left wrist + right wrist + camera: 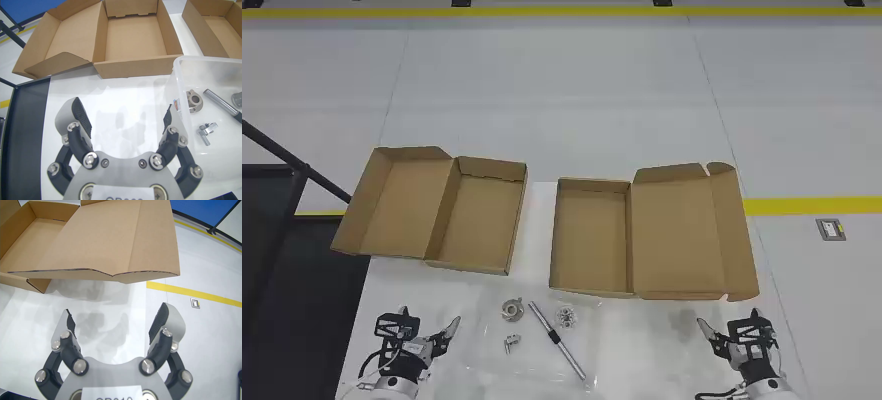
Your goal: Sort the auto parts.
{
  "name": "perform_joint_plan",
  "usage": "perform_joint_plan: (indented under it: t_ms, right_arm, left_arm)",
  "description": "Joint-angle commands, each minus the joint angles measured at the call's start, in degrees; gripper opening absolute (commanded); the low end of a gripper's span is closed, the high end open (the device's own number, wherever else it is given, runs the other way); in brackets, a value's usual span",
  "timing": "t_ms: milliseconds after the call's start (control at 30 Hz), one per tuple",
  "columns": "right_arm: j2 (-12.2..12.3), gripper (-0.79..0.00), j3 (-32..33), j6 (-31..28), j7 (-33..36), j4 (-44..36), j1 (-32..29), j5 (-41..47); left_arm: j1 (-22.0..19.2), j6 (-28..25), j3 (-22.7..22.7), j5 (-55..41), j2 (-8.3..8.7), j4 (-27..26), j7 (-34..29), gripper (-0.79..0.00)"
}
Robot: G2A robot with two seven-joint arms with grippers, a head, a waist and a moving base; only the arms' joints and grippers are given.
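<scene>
Several metal auto parts lie in a clear plastic tray (177, 75) near the table's front middle: a round flange (512, 309) (194, 102), a long steel shaft (557, 340) (220, 104), a small gear-like hub (566, 317) (237, 100) and a small clamp piece (511, 343) (206, 131). My left gripper (430, 338) (122, 115) hovers over the table left of the tray, open and empty. My right gripper (722, 338) (116, 319) is at the front right, open and empty, in front of the right box's flap.
Two open cardboard boxes stand behind the tray, one at the left (477, 215) (134, 37) and one at the right (592, 240) (34, 232), each with its lid folded outward. A black panel (24, 132) borders the table's left edge.
</scene>
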Motion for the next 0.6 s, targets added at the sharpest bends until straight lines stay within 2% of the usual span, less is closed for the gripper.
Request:
perform_joint_plan:
  t_ms: [0, 233, 300, 400, 567]
  right_arm:
    - [0.0, -0.001, 0.0, 0.0, 0.0, 0.0, 0.0, 0.0]
    - [0.0, 0.0, 0.0, 0.0, 0.0, 0.0, 0.0, 0.0]
    - [0.0, 0.0, -0.2, -0.3, -0.2, -0.3, 0.1, 0.1]
    - [0.1, 0.0, -1.3, -3.9, -0.3, -2.9, 0.6, -1.5]
    - [0.5, 0.0, -3.5, -13.2, 2.6, -10.9, 1.2, -5.5]
  left_arm:
    - [0.0, 0.0, 0.0, 0.0, 0.0, 0.0, 0.0, -0.001]
    - [0.0, 0.0, 0.0, 0.0, 0.0, 0.0, 0.0, 0.0]
    - [0.1, 0.5, -0.3, 0.3, -0.06, -0.3, 2.0, 0.0]
    - [0.6, 0.5, -1.1, -0.3, -0.16, -0.8, 4.7, 0.0]
    - [2.6, -1.2, -2.6, -1.1, -0.21, -2.9, 8.9, 0.0]
